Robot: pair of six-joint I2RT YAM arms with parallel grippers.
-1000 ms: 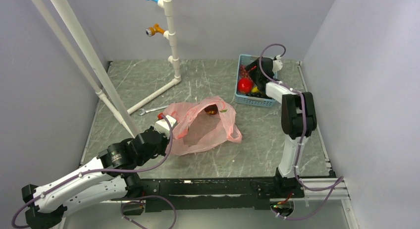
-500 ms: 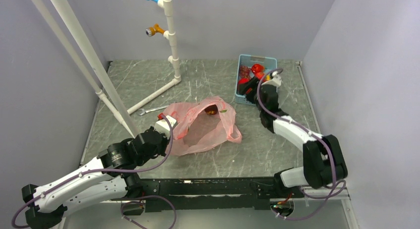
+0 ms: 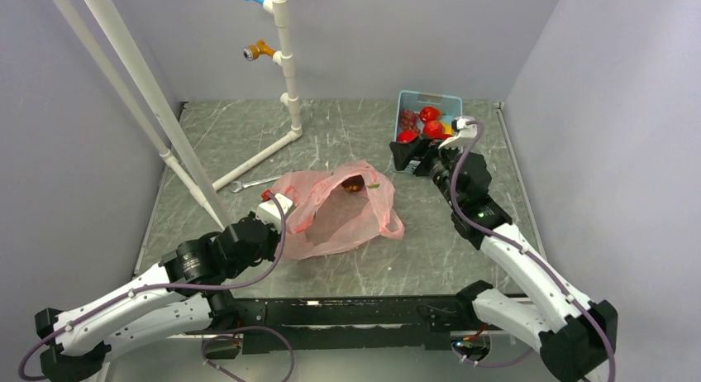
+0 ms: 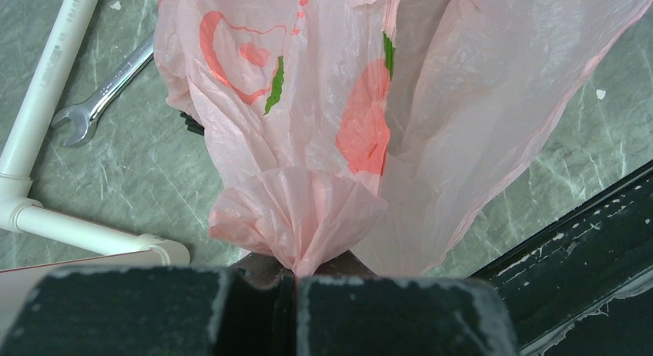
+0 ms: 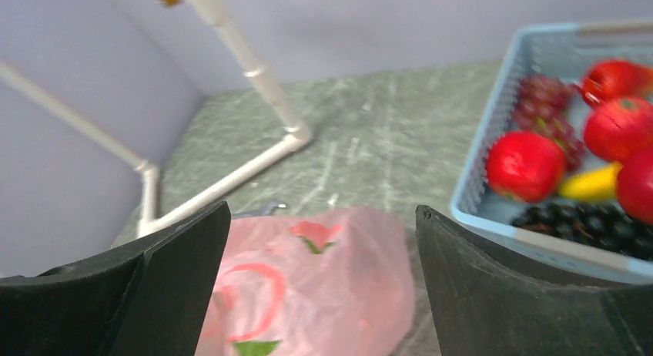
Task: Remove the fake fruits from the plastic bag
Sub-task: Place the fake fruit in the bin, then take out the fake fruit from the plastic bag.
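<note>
The pink plastic bag lies mid-table with its mouth open toward the front. A dark red-brown fruit sits inside at the far end. My left gripper is shut on the bag's gathered near-left edge. My right gripper is open and empty, hovering between the bag and the blue basket. The bag also shows in the right wrist view. In the basket lie several red round fruits and reddish grapes.
A yellow banana and black grapes are also in the basket. A white pipe frame stands at the back left, with a steel wrench by the bag. Purple walls close in the table.
My right arm has pulled back out of the basket and risen, gripper open. The left gripper and the bag have stayed put.
</note>
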